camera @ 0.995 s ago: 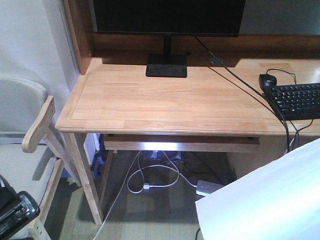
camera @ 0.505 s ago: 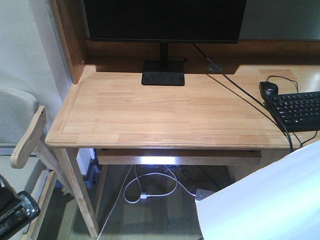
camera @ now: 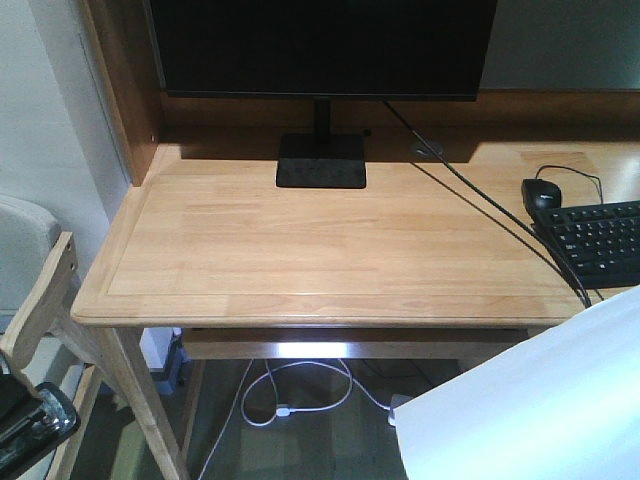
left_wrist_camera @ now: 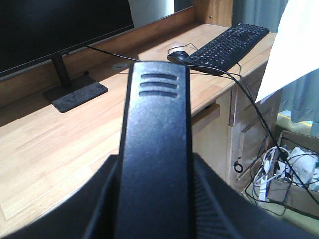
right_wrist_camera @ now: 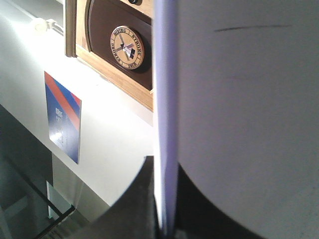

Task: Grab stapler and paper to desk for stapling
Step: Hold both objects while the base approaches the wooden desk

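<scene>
The stapler [left_wrist_camera: 158, 124] fills the middle of the left wrist view, a long black arm with three short grooves near its far end. Its front tip and base are hidden, and I see no coloured patch from this side. The left gripper [left_wrist_camera: 157, 201] is closed on it: dark fingers [left_wrist_camera: 102, 204] press against both flanks at the bottom of the picture, cut off by the edge. In the front view only a black corner with a shiny metal rim shows at the lower left, beside the wooden chair [camera: 35, 300] and in front of the desk [camera: 300, 250], not resting on it.

The paper [camera: 530, 400] is a large white sheet in the lower right corner, held up in the air. It covers the front right part of the desk and runs out of the picture. In the right wrist view it is seen edge-on, and the right gripper [right_wrist_camera: 167, 221] pinches its lower edge between two dark, blurred fingers.

On the desk stand a black monitor [camera: 320, 45], its top cut off, a keyboard [camera: 600, 240], only partly in view, and a mouse [camera: 542, 192] just behind it
</scene>
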